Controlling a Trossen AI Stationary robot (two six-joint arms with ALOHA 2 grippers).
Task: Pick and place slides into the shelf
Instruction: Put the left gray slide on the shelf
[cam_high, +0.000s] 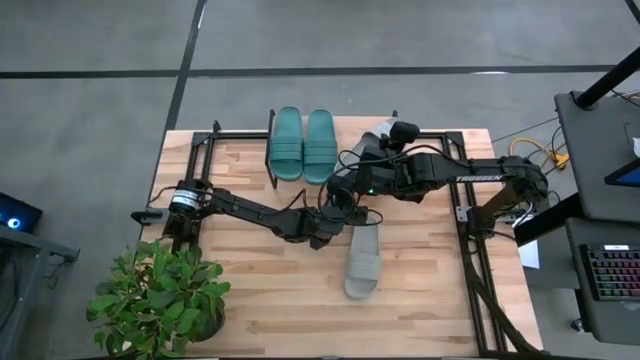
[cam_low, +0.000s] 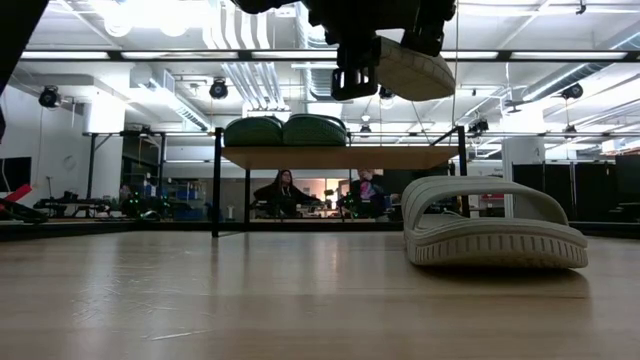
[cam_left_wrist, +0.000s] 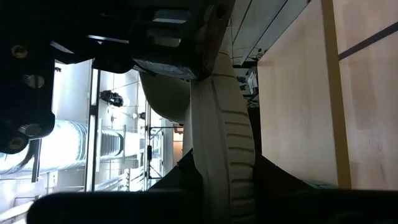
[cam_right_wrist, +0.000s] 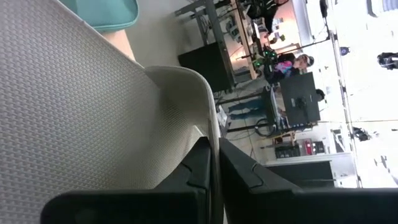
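Two teal slides (cam_high: 303, 143) lie side by side on the shelf (cam_low: 340, 157), at its left part. One grey slide (cam_high: 364, 258) rests sole down on the table (cam_high: 250, 290), near the middle. A second grey slide (cam_low: 415, 68) hangs tilted high above the table, over the shelf's right part, and shows in the high view as the held grey slide (cam_high: 376, 138). My left gripper (cam_left_wrist: 227, 186) is shut on it from the left. My right gripper (cam_right_wrist: 214, 168) is shut on it from the right. My left gripper pinches a ribbed band of the grey slide (cam_left_wrist: 231, 158) between its two fingers. The band runs on away from the fingertips, so the fingers lie along it and reach about level. The slide is lifted clear of the table. My right gripper pinches a thin curved wall (cam_right_wrist: 213, 134) that rises beside the slide's dotted footbed (cam_right_wrist: 74, 112); it looks like the strap's edge. One finger lies on each face of it. The slide hangs clear of the table and the shelf.
The shelf's right part (cam_low: 420, 157) is bare. A potted plant (cam_high: 160, 300) stands at the table's near left corner. Black frame rails (cam_high: 470, 260) run along the table's right side. People (cam_low: 285, 190) sit in the room behind the shelf.
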